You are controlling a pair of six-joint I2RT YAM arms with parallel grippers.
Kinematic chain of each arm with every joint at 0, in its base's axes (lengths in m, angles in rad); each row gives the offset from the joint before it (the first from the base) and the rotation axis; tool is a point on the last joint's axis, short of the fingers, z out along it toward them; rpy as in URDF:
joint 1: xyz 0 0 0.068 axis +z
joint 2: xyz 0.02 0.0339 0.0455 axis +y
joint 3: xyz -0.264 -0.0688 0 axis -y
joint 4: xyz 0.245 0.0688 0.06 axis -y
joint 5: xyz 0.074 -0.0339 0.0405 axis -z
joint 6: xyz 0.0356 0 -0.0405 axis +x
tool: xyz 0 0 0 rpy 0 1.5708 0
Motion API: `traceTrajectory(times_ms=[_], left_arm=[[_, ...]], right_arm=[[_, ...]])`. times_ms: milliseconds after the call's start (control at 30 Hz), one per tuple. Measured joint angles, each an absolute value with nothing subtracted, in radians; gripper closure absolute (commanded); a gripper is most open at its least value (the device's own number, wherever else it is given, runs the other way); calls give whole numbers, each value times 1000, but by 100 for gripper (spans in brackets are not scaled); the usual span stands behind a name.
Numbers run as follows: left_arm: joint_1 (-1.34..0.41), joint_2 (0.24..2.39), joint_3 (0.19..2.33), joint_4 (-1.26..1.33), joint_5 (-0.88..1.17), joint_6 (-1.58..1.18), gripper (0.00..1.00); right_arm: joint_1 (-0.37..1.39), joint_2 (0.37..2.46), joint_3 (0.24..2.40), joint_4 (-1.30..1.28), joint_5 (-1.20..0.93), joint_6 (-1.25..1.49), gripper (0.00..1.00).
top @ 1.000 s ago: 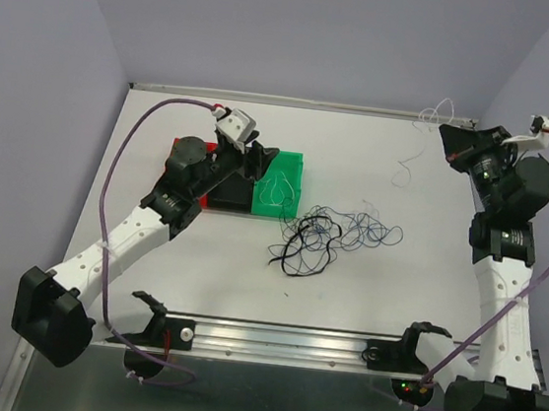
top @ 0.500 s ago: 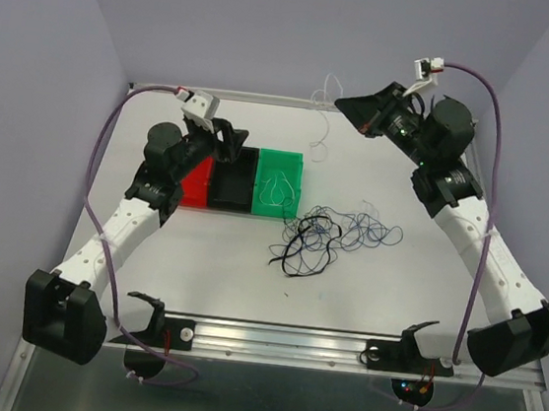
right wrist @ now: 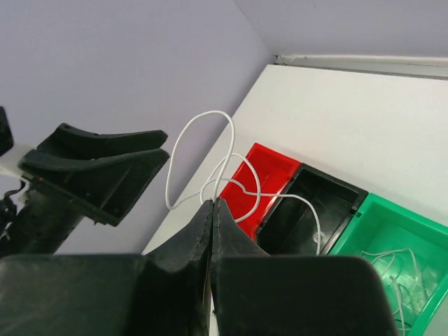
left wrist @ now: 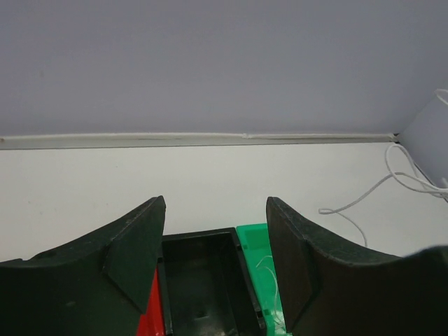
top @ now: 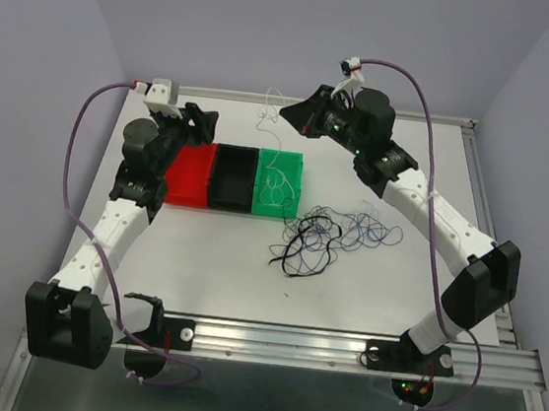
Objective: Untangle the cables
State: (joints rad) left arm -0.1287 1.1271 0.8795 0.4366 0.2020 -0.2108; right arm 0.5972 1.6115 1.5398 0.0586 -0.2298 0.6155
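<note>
Cables (top: pixel 331 234), black and dark blue, lie in a loose tangle at the centre of the counter (top: pixel 199 256), well apart from every edge, with bare white surface toward 3 and 6 o'clock. At 10 o'clock from the tangle, the red bin (top: pixel 187 171), black bin (top: pixel 233 176) and green bin (top: pixel 294 163) stand touching in a row; a white loop (top: pixel 276 188) lies in the green one. The right end effector (right wrist: pixel 212 204), pinched tight on a white cable (right wrist: pixel 217 112), hangs over the green bin's far side near the 12 o'clock edge. The left end effector (left wrist: pixel 215 210) stands wide, holding nothing, beyond the red bin at 11 o'clock.
</note>
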Motion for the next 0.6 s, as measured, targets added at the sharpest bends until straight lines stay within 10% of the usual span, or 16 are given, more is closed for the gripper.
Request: traceTrajectory(times_ms=[600], left_arm=[[-129,1149,877,480,252,-227,30]], right_arm=[[597,1564,1308,175,-141,569,99]])
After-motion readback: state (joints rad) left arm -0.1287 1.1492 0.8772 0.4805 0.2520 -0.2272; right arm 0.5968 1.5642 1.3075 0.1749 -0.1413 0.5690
